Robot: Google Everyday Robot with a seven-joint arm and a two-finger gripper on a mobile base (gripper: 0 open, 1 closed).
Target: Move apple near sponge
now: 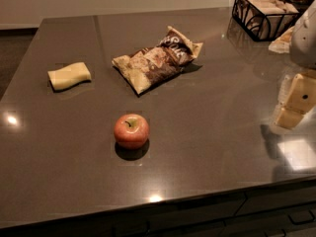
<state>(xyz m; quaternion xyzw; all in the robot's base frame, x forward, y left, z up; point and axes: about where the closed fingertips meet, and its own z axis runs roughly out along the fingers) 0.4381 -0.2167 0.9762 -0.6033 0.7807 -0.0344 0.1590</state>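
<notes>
Waiting on the first move: apple (131,130) not yet shifted, claw (292,107) out at 3 o'clock.

You have the apple sitting stem-up on the bench (207,147), toward 6 o'clock of the surface and well apart from the sponge (69,76), which lies flat at about 10 o'clock from it. A snack bag (158,58) lies at roughly 1 o'clock from the apple, off the line between the two, so the way across looks open. Your claw hangs over the bench's 3 o'clock edge, well clear of the apple and not holding it. You cannot tell from this view whether it is set wide or narrow. By my reading nothing is done yet. The reach, the grasp, the carry toward 10 o'clock and the set-down beside the sponge are all left.
</notes>
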